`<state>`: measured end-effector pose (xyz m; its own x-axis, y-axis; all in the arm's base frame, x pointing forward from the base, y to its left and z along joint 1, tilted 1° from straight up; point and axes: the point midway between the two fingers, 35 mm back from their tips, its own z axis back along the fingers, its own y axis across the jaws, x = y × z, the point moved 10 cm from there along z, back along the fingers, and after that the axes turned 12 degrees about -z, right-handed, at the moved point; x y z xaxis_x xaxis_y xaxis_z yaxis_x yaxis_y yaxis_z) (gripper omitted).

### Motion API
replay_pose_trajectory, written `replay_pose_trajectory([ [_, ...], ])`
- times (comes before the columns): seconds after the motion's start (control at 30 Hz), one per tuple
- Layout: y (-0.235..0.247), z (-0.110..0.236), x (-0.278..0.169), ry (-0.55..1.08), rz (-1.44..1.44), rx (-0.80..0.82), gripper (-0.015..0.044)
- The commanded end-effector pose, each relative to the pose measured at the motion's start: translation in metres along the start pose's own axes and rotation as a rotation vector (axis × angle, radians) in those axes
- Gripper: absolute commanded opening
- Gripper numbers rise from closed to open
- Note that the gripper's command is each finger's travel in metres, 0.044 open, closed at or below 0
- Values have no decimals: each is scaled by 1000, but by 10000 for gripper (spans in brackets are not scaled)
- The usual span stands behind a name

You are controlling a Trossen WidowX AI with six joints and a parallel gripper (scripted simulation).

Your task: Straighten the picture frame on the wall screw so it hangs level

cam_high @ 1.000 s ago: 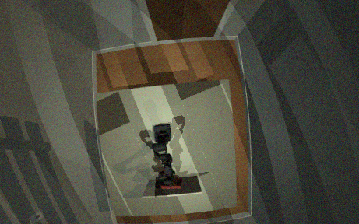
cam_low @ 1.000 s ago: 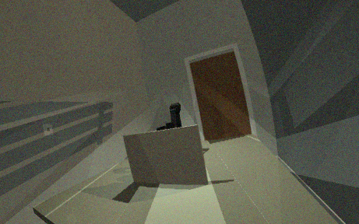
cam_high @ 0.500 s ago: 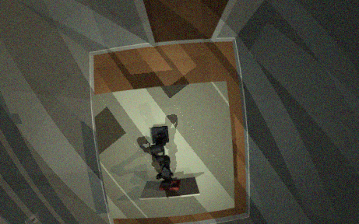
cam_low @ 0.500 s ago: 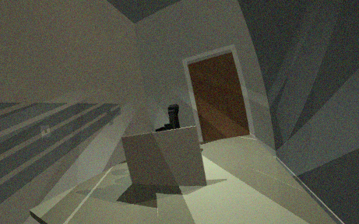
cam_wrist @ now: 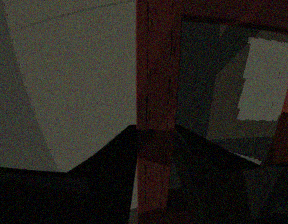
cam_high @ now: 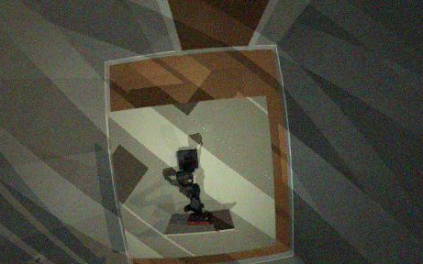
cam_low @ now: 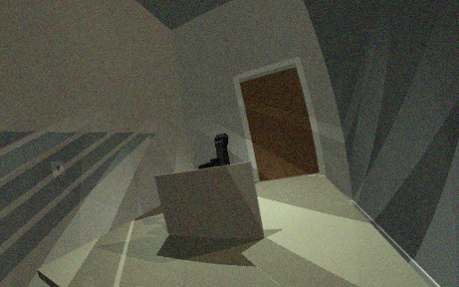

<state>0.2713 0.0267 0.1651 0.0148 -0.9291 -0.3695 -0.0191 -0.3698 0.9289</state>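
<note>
In the wrist view, the picture frame [cam_wrist: 156,50] has dark red bars and hangs on the grey wall panel [cam_wrist: 68,63]. Its left bar runs down between my dark fingers. My gripper [cam_wrist: 153,132] is shut on that bar near the frame's lower left part. The light is dim, and I cannot see the screw or the notched strip. In this tilted view I cannot tell whether the frame hangs level. In the exterior view the panel [cam_low: 208,204] shows its blank back and hides the frame; only the top of my arm [cam_low: 221,146] rises behind it. From above, my arm [cam_high: 189,183] reaches forward from its base.
A brown door [cam_low: 278,125] [cam_high: 215,18] stands in the far wall behind the panel. The arm's base plate [cam_high: 198,222] sits on the pale tabletop. Moving bands of shadow cross the tabletop and walls.
</note>
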Motion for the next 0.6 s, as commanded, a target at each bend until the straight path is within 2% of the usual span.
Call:
replay_pose_trajectory([
  [0.0,4,-1,-1,1,1,18,0],
  [0.57,0,-1,0,1,1,18,0],
])
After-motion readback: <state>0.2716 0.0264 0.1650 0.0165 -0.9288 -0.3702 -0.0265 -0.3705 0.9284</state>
